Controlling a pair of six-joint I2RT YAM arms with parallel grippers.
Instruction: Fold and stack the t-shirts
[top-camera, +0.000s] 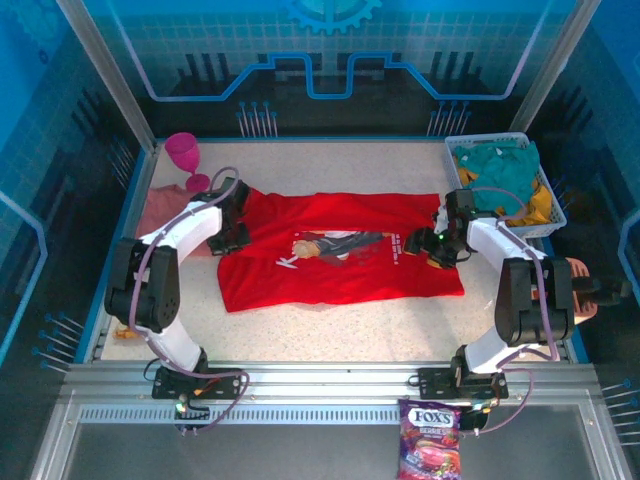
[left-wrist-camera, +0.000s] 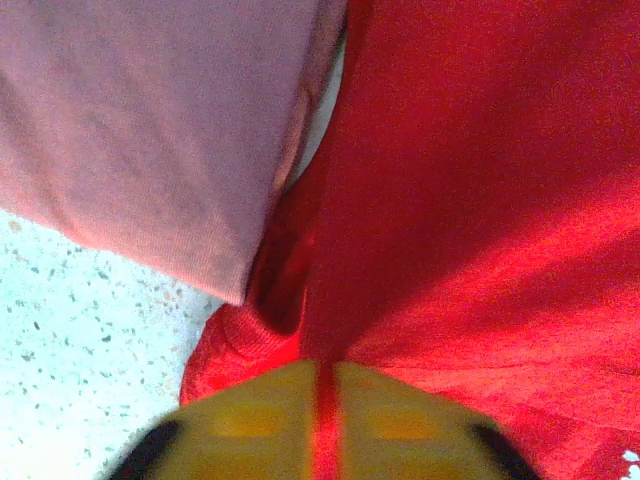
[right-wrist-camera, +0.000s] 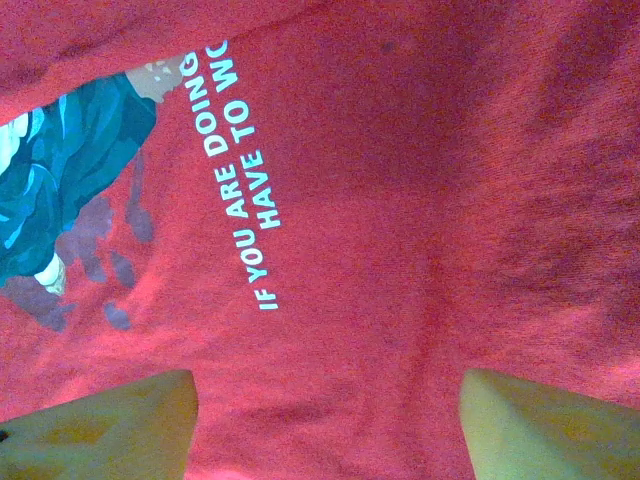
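From the overhead camera I see the large bright red cloth t-shirt (top-camera: 340, 280) spread flat across the middle of the speckled white table (top-camera: 330, 335). Its dark chest graphic (top-camera: 340, 245) and white lettering face up. The dusty salmon-pink cloth t-shirt (top-camera: 160, 213) lies bunched at the table's left edge, just beside the red t-shirt's left end. On the left wrist camera the pink hem rests right against the red sleeve, with a sliver of bare table between the two cloths further up.

My left gripper (top-camera: 230, 238) sits on the left end of the red t-shirt. In its wrist view the yellow fingers (left-wrist-camera: 250, 425) are drawn together with a thin fold of red cloth pinched between them, so it is clamped on that shirt.

My right gripper (top-camera: 420, 243) is over the right part of the red t-shirt, beside the graphic. In its wrist view the two yellow fingers (right-wrist-camera: 100, 430) stand wide apart, with red fabric between and beyond them. I cannot tell whether the tips touch the cloth. The lettering there reads "IF YOU ARE DOING" and "HAVE TO WO", cut off by a fold.

A translucent magenta plastic goblet (top-camera: 184, 155) stands upright at the far left corner, near the pink shirt. A white mesh plastic basket (top-camera: 487, 137) at the far right corner holds teal and yellow cloth (top-camera: 495, 170). A purple bag of Fox's sweets (top-camera: 430, 450) lies at the near edge, by the right arm's base.
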